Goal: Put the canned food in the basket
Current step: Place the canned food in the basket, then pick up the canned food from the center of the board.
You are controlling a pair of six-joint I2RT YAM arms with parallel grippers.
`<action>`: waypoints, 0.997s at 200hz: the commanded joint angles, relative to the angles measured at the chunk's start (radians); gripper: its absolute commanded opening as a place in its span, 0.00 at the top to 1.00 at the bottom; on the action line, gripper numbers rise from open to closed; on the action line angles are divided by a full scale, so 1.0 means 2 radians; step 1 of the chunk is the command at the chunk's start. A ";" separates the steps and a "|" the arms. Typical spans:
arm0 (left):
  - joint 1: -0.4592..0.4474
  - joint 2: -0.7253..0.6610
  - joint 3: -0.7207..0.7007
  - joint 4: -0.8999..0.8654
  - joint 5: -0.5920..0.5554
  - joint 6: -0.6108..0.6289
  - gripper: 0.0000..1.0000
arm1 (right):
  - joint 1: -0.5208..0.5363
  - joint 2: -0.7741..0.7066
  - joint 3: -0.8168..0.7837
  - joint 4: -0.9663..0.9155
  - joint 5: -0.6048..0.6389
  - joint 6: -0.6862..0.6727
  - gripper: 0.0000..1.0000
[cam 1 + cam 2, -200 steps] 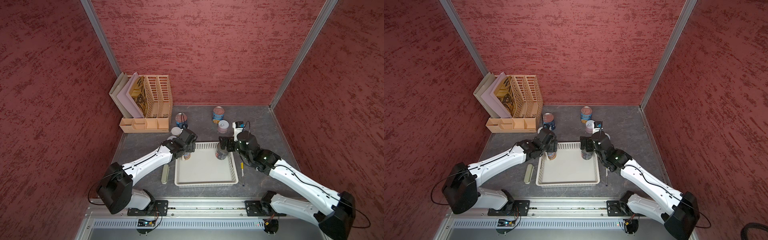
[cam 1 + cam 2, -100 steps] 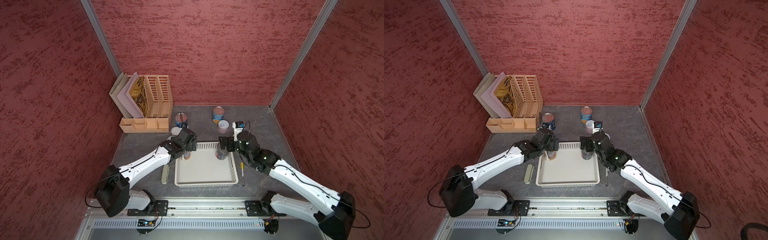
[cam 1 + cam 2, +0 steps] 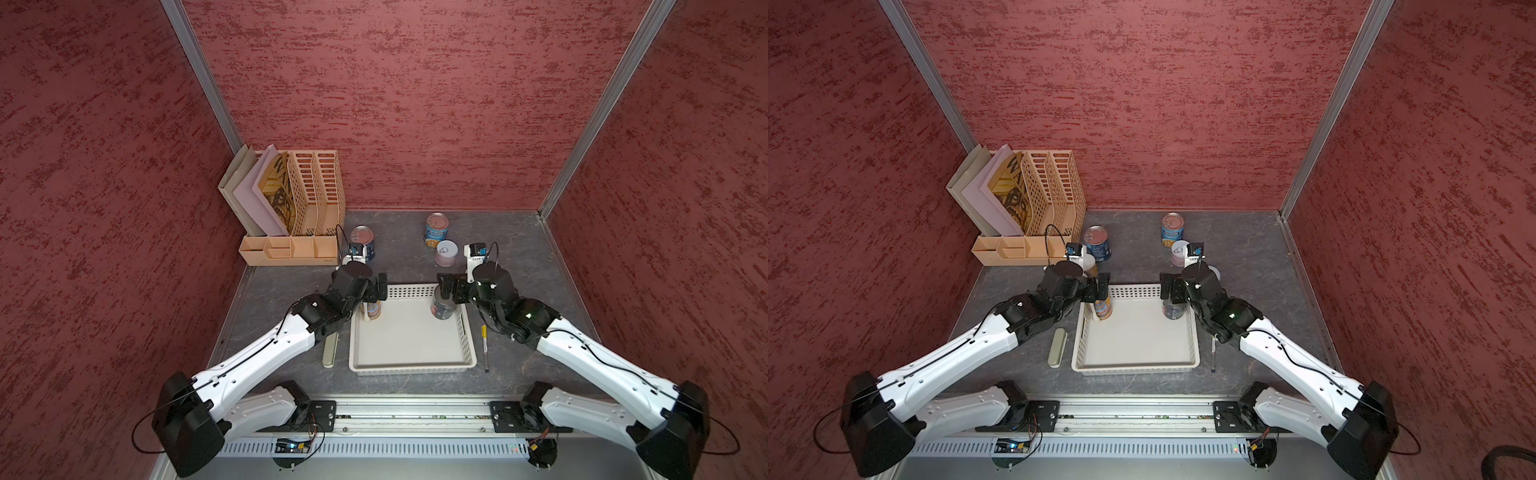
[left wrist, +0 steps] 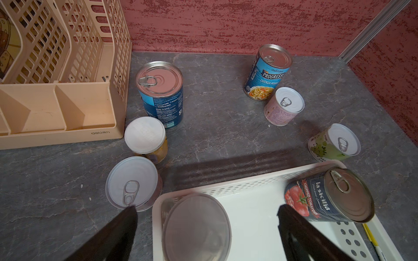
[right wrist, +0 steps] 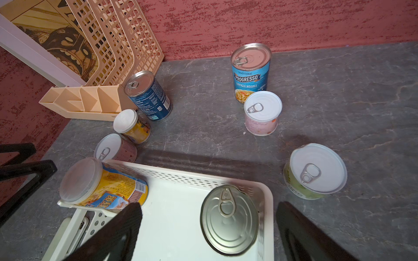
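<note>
The white basket (image 3: 411,368) (image 3: 1133,368) lies between my arms. A slim yellow-labelled can (image 3: 373,309) (image 5: 106,183) stands in its far-left corner, and my left gripper (image 4: 207,212) (image 3: 376,291) hangs open over it, fingers clear of it. A dark tomato can (image 3: 442,305) (image 4: 328,196) (image 5: 229,219) stands in the far-right corner under my open right gripper (image 5: 209,206) (image 3: 446,286). Behind the basket on the table stand two blue cans (image 4: 161,95) (image 4: 267,72) and several small white-topped cans (image 4: 283,106) (image 4: 334,142) (image 4: 146,137) (image 4: 133,180).
A beige slotted file holder (image 3: 299,208) with folders fills the far-left corner. An olive oblong case (image 3: 330,351) lies just left of the basket, and a yellow-capped pen (image 3: 484,345) lies just right of it. Red walls close in three sides.
My left gripper's jaws have spread wide off the slim yellow can, which stays standing in the basket. The right arm and the dark can have not moved.
</note>
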 commanded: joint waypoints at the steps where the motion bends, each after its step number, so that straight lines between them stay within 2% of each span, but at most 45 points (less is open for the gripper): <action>1: -0.001 -0.023 -0.014 0.024 0.005 0.010 0.00 | 0.003 -0.001 0.000 0.012 0.007 0.001 0.02; 71: -0.001 -0.132 -0.067 0.060 -0.019 0.007 0.00 | 0.002 0.017 -0.003 0.040 0.009 0.003 0.02; 105: 0.005 -0.154 -0.083 0.070 -0.026 -0.001 0.00 | -0.001 0.033 0.003 0.073 0.015 0.004 0.02; 118: 0.020 -0.153 -0.085 0.064 -0.017 -0.018 0.00 | -0.006 0.048 0.016 0.080 0.019 0.005 0.02; 139: 0.064 -0.152 -0.085 0.057 0.039 -0.045 0.00 | -0.017 0.081 0.051 0.074 0.023 0.007 0.02; 165: 0.102 -0.168 -0.089 0.053 0.065 -0.072 0.00 | -0.028 0.114 0.080 0.095 0.027 0.002 0.02; 178: 0.113 -0.201 -0.112 0.076 0.068 -0.092 0.00 | -0.033 0.132 0.091 0.111 0.029 -0.002 0.02; 199: 0.116 -0.290 -0.185 0.153 0.062 -0.082 0.00 | -0.041 0.169 0.111 0.126 0.026 -0.002 0.02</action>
